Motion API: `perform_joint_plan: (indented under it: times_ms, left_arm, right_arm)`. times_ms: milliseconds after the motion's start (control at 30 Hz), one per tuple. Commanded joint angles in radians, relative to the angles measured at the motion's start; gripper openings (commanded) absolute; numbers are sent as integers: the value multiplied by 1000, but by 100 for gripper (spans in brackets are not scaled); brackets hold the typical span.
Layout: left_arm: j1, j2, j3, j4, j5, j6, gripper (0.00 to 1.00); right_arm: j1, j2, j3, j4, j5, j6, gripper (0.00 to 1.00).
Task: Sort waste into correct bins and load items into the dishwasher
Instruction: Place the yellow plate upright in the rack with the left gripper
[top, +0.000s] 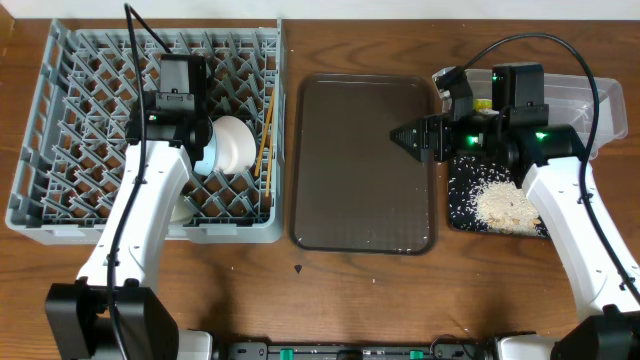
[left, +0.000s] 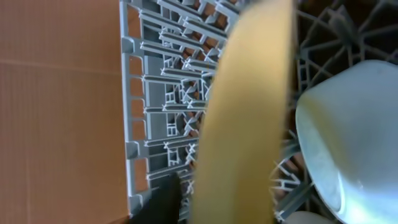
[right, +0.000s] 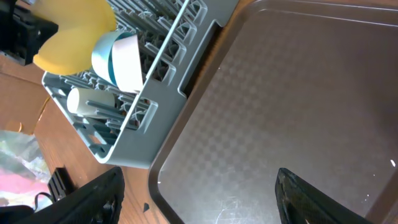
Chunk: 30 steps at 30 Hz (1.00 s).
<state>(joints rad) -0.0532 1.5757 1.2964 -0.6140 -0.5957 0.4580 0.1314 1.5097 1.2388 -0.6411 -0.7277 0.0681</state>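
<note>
The grey dish rack (top: 60, 120) stands at the left. My left gripper (top: 185, 150) is over it, opening to let go of the yellow plate (left: 249, 112), which stands on edge in the pegs; the arm hides the plate from overhead. A white bowl (top: 237, 143) nested in a light blue bowl (top: 206, 160) lies on its side in the rack, with a white cup (right: 84, 99) and the chopsticks (top: 265, 130). My right gripper (top: 405, 135) is open and empty over the brown serving tray (top: 360, 170). Rice crumbs (top: 500, 205) lie in the black tray (top: 460, 200).
The clear tub (top: 590, 100) stands at the far right behind the black tray, partly hidden by my right arm. A small green-yellow scrap (top: 483, 104) shows at its left end. Bare wooden table (top: 300, 300) runs along the front.
</note>
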Motion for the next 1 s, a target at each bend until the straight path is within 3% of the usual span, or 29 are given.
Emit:
perform_joint_plan:
  times_ms: [0,400,500,633,900,967]
  left_arm:
    - [2,2,9,10,13,-23,29]
    - [2,1,1,3,37,-53,34]
    - [2,-31,8,2,15,-177,47]
    - [2,-130,16,-21,40,-309,54]
    - [2,-514,20,-175,554,-340,66]
    - [2,-591,19,-220,566,-341,66]
  right_arm:
    - [13,-7,-3,-7,-2,6,75]
    - [13,-7,-3,-26,-2,6,75]
    - [13,-7,-3,-33,-2,6,75]
    - [13,-8,-3,-33,-1,6,73]
    - [13,-129,-2,-16,78,50,73]
    - [14,-208,-2,-27,127,53,74]
